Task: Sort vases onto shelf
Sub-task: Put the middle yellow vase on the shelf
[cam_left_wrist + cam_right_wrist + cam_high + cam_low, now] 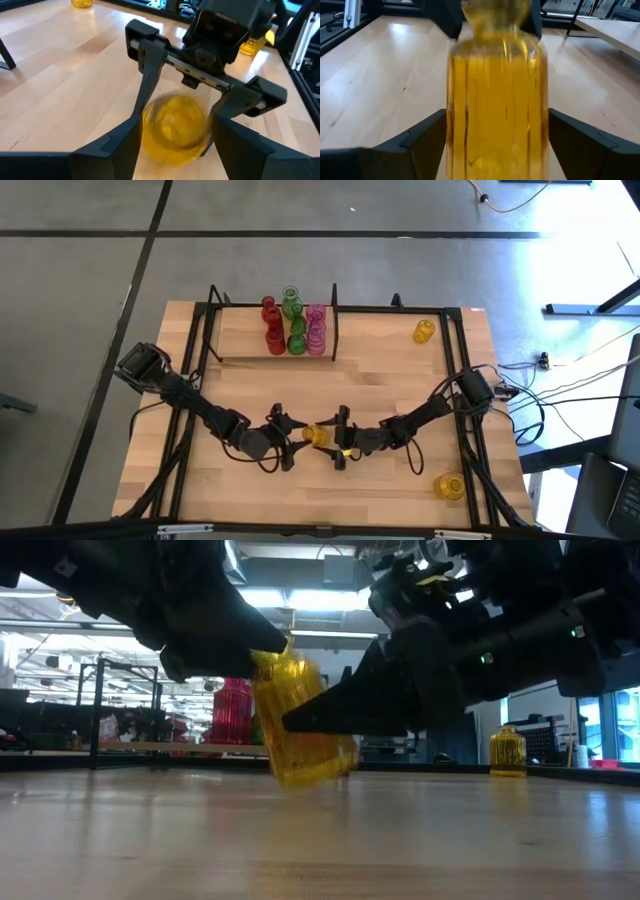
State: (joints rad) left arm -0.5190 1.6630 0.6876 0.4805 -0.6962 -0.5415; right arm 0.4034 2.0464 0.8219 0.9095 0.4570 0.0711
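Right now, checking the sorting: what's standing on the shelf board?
On the shelf stand three rows of vases: red vases, green vases and pink vases. No yellow one is there. From above the vases overlap, so the exact count in each row is unclear.

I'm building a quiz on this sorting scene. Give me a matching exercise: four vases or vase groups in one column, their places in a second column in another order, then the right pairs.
Things:
1. red vases
2. green vases
3. pink vases
4. tilted yellow vase

Places:
A. mid-table, between the left claw and the right claw
B. row on the shelf next to the black divider
C. middle row on the shelf
D. shelf row farthest from the black divider

Pairs: 1-D, 2-C, 3-B, 4-A
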